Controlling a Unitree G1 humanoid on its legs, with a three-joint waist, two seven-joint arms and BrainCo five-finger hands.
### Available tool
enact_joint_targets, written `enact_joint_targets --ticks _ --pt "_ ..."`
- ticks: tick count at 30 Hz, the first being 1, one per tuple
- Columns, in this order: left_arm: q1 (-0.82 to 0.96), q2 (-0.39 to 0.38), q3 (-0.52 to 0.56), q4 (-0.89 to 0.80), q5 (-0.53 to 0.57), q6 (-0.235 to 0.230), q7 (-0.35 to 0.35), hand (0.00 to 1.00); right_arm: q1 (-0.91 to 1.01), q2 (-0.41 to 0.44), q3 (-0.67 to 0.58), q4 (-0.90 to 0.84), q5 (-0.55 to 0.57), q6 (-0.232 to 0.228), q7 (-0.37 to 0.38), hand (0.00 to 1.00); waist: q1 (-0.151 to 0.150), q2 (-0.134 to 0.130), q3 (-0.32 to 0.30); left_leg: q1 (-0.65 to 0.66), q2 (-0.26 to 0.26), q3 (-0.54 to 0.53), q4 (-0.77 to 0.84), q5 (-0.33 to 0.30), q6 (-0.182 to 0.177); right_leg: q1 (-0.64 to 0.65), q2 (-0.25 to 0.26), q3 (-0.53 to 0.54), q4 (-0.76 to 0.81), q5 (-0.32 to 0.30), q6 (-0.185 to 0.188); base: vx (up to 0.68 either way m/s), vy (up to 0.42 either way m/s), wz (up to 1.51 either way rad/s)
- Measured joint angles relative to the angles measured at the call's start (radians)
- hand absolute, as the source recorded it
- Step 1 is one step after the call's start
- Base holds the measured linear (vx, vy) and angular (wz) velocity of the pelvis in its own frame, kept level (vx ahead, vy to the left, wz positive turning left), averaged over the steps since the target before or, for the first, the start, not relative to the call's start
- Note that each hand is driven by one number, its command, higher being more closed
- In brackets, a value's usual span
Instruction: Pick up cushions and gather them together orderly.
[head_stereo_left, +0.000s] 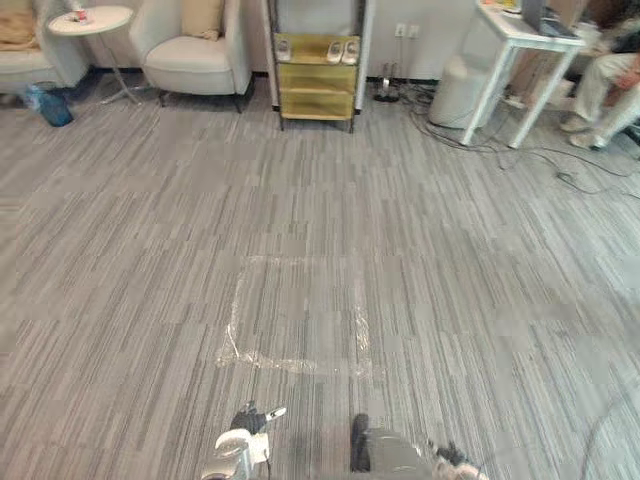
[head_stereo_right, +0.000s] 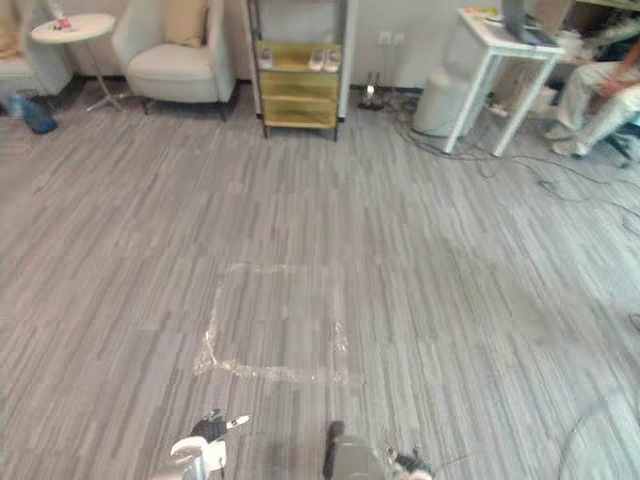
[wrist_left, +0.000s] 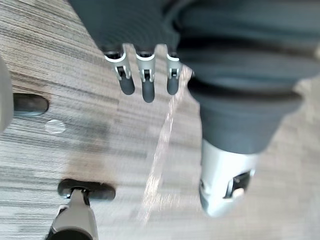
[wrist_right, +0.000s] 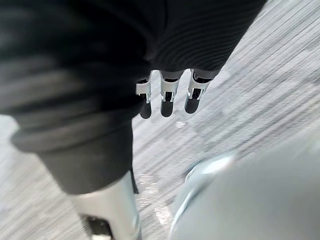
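Far 10 o'clock: pale sofa at the frame edge with a tan sofa cushion on its seat. Just beside it is a round white side table with small items on top, too small to tell. A blue object lies on the carpet below the sofa.

11 o'clock: white armchair with a tan armchair cushion leaning upright against its back. The two cushions are well apart, each on its own seat, neither in a hand.

12 o'clock: yellow shelf unit against the wall, with pale shoes on its top shelf.

1 to 2 o'clock: white round pouf, white table, and a seated person at the edge.

Centre: clear tape square stuck on the carpet.

7 o'clock, bottom edge: left hand, fingers straight, side by side, hanging over the carpet, holding nothing.

5 o'clock, bottom edge: right hand, fingers straight, close together, empty above the carpet.
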Motion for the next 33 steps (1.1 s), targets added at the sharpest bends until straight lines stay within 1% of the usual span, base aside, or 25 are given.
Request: enact_joint_targets --ticks 1,2,3,5,6,8,9,10,11,12,13,16,17,18,19,21,22,24,25,26,27,28,29,32,33 --pt "-0.002 -0.015 0.034 -0.017 -0.001 0.001 -0.001 0.00 0.005 0.001 -0.006 -0.019 0.007 -0.001 0.000 0.00 0.003 0.031 0.008 -0.117 0.056 0.008 0.266 0.049 -0.059 0.050 0.021 -0.014 -0.013 -0.031 -0.015 0.35 -0.173 0.44" --pt "0.001 -0.021 0.042 -0.026 0.000 0.000 0.000 0.00 0.004 0.000 -0.006 -0.022 0.010 -0.001 -0.001 0.00 0.005 0.038 0.009 -0.150 0.076 0.012 0.340 0.089 -0.069 0.068 0.028 -0.023 -0.014 -0.045 -0.021 0.44 -0.190 0.25" --pt "0.008 -0.019 0.040 -0.051 -0.001 0.000 -0.001 0.00 0.008 0.001 0.013 -0.024 0.018 0.000 -0.005 0.00 0.016 0.036 0.011 -0.211 0.135 0.038 0.504 0.086 -0.050 0.131 0.032 -0.040 -0.013 -0.080 -0.039 0.51 -0.181 0.06" --pt "0.007 -0.007 0.021 -0.065 -0.001 -0.001 -0.002 0.00 0.014 0.008 0.054 -0.024 0.021 0.000 -0.007 0.00 0.030 0.013 0.016 -0.264 0.159 0.090 0.539 0.043 -0.023 0.212 0.022 -0.050 -0.044 -0.109 -0.040 0.39 -0.138 0.06" --pt "0.005 -0.008 0.005 -0.077 -0.001 -0.003 -0.007 0.00 0.013 0.016 0.060 -0.038 0.041 0.000 -0.008 0.00 0.032 -0.002 0.008 -0.312 0.155 0.132 0.470 0.016 -0.016 0.253 0.011 -0.056 -0.084 -0.113 -0.031 0.33 -0.057 0.05" --pt "0.001 -0.008 -0.018 -0.078 -0.001 -0.007 -0.016 0.00 -0.005 0.023 0.040 -0.047 0.046 -0.001 -0.008 0.00 0.034 -0.006 0.006 -0.346 0.104 0.160 0.232 0.007 -0.023 0.301 -0.007 -0.051 -0.136 -0.119 -0.012 0.42 -0.018 -0.07" --pt "0.000 -0.008 -0.018 -0.076 -0.001 -0.008 -0.017 0.00 -0.008 0.023 0.038 -0.048 0.046 -0.001 -0.007 0.00 0.034 -0.006 0.006 -0.349 0.092 0.162 0.184 0.008 -0.025 0.311 -0.011 -0.049 -0.141 -0.121 -0.007 0.35 0.050 -0.12" --pt "-0.005 -0.009 -0.020 -0.068 -0.001 -0.009 -0.017 0.00 -0.020 0.023 0.036 -0.048 0.046 -0.001 -0.007 0.00 0.034 -0.005 0.005 -0.350 0.052 0.160 0.028 0.025 -0.021 0.341 -0.019 -0.042 -0.160 -0.130 0.010 0.47 0.119 -0.17" --pt "-0.004 -0.009 -0.032 -0.062 -0.001 -0.011 -0.017 0.00 -0.020 0.021 0.033 -0.039 0.046 -0.001 -0.007 0.00 0.037 0.004 0.002 -0.334 0.011 0.116 -0.132 0.087 -0.023 0.366 -0.015 -0.028 -0.182 -0.140 0.032 0.47 0.119 -0.22" --pt "-0.003 -0.009 -0.035 -0.060 -0.001 -0.011 -0.017 0.00 -0.020 0.018 0.031 -0.034 0.045 -0.001 -0.007 0.00 0.039 0.008 -0.001 -0.331 0.004 0.100 -0.167 0.108 -0.022 0.369 -0.011 -0.020 -0.185 -0.144 0.040 0.52 0.215 -0.57" --pt "-0.011 0.002 -0.051 -0.043 -0.001 -0.011 -0.019 0.00 -0.037 0.016 0.030 0.001 0.041 0.004 -0.004 0.00 0.051 -0.003 -0.024 -0.329 -0.026 0.077 -0.181 0.155 0.023 0.373 -0.022 0.039 -0.175 -0.160 0.068 0.45 0.195 -0.56" --pt "-0.023 0.011 -0.058 -0.021 -0.001 -0.005 -0.020 0.00 -0.035 0.023 0.030 0.003 0.037 0.002 0.001 0.00 0.053 -0.022 -0.030 -0.294 -0.048 0.120 -0.172 0.097 0.047 0.309 -0.054 0.131 -0.022 -0.146 0.096 0.44 0.215 -0.40" --pt "-0.021 0.008 -0.062 -0.018 -0.001 0.001 -0.020 0.00 -0.025 0.026 0.038 -0.002 0.035 0.002 0.002 0.00 0.053 -0.018 -0.026 -0.234 -0.057 0.138 -0.179 0.059 0.059 0.206 -0.068 0.179 0.239 -0.083 0.191 0.49 0.275 -0.32" --pt "-0.018 0.010 -0.068 -0.017 -0.001 0.005 -0.021 0.00 -0.022 0.029 0.049 -0.008 0.032 0.003 0.004 0.00 0.051 -0.014 -0.020 -0.182 -0.064 0.134 -0.194 0.042 0.064 0.157 -0.072 0.189 0.379 -0.053 0.238 0.49 0.258 -0.13" --pt "-0.012 0.012 -0.068 -0.017 -0.001 0.006 -0.021 0.00 -0.012 0.026 0.053 -0.014 0.028 0.001 0.006 0.00 0.042 -0.009 -0.018 -0.140 -0.068 0.122 -0.205 0.030 0.065 0.134 -0.077 0.179 0.463 -0.056 0.233 0.39 0.156 0.13" --pt "-0.002 0.018 -0.071 -0.014 -0.003 0.005 -0.020 0.00 -0.006 0.017 0.060 -0.019 0.008 -0.001 0.008 0.00 0.032 0.011 -0.006 -0.048 -0.066 0.113 -0.245 0.015 0.068 0.089 -0.091 0.112 0.524 -0.093 0.182 0.36 0.076 0.17" --pt "-0.001 0.033 -0.084 -0.011 -0.005 0.006 -0.020 0.00 -0.009 0.012 0.061 -0.019 -0.003 -0.002 0.009 0.00 0.027 0.012 -0.005 0.003 -0.058 0.105 -0.280 0.015 0.069 0.052 -0.093 0.052 0.478 -0.122 0.139 0.28 0.021 0.15" --pt "-0.003 0.046 -0.089 0.004 -0.007 0.005 -0.019 0.00 -0.013 0.013 0.059 -0.016 -0.002 -0.002 0.012 0.00 0.025 0.012 -0.005 0.025 -0.039 0.077 -0.287 0.014 0.070 0.022 -0.078 -0.005 0.352 -0.131 0.116 0.33 -0.065 0.49" --pt "-0.002 0.050 -0.089 0.004 -0.008 0.003 -0.019 0.00 -0.018 0.012 0.058 -0.012 -0.002 -0.002 0.013 0.00 0.022 0.011 -0.004 0.043 -0.027 0.048 -0.297 0.010 0.065 0.014 -0.042 -0.009 0.188 -0.104 0.096 0.39 -0.150 0.65" --pt "0.000 0.051 -0.089 0.004 -0.008 0.003 -0.019 0.00 -0.019 0.012 0.057 -0.010 -0.002 -0.003 0.014 0.00 0.020 0.010 -0.001 0.050 -0.025 0.037 -0.299 0.006 0.060 0.015 -0.029 0.002 0.135 -0.088 0.096 0.41 -0.200 0.72" --pt "0.017 0.061 -0.089 0.001 -0.009 0.001 -0.020 0.00 -0.016 0.014 0.057 -0.005 -0.002 -0.002 0.015 0.00 0.019 -0.007 -0.002 0.058 -0.035 0.000 -0.295 -0.022 0.038 0.028 -0.002 0.049 -0.019 0.005 0.086 0.34 -0.203 0.68" --pt "0.007 0.064 -0.091 0.021 -0.008 0.000 -0.019 0.00 -0.019 -0.002 0.035 0.007 0.001 -0.003 0.019 0.00 0.016 0.003 0.010 0.088 -0.029 -0.051 -0.278 -0.059 0.013 0.035 0.010 0.048 -0.002 0.040 0.032 0.34 -0.189 0.61" --pt "0.007 0.061 -0.090 0.026 -0.008 0.001 -0.020 0.00 -0.021 -0.005 0.026 0.009 -0.001 -0.002 0.018 0.00 0.018 0.013 0.007 0.082 -0.023 -0.055 -0.263 -0.059 0.012 0.037 0.016 0.051 0.002 0.031 0.023 0.31 -0.188 0.29" --pt "0.031 0.033 -0.060 0.019 -0.008 -0.001 -0.022 0.00 -0.017 -0.007 0.017 0.010 0.000 -0.002 0.018 0.00 0.023 0.038 0.001 -0.014 0.006 -0.072 -0.026 -0.054 0.001 0.090 0.020 0.033 -0.034 -0.019 0.010 0.26 -0.176 0.09" --pt "0.031 0.029 -0.056 0.015 -0.008 -0.001 -0.022 0.00 -0.011 -0.003 0.008 0.001 0.008 -0.004 0.016 0.00 0.021 0.047 0.000 -0.054 0.019 -0.077 0.075 -0.039 -0.023 0.112 0.024 0.021 -0.043 -0.031 0.003 0.26 -0.168 0.21"
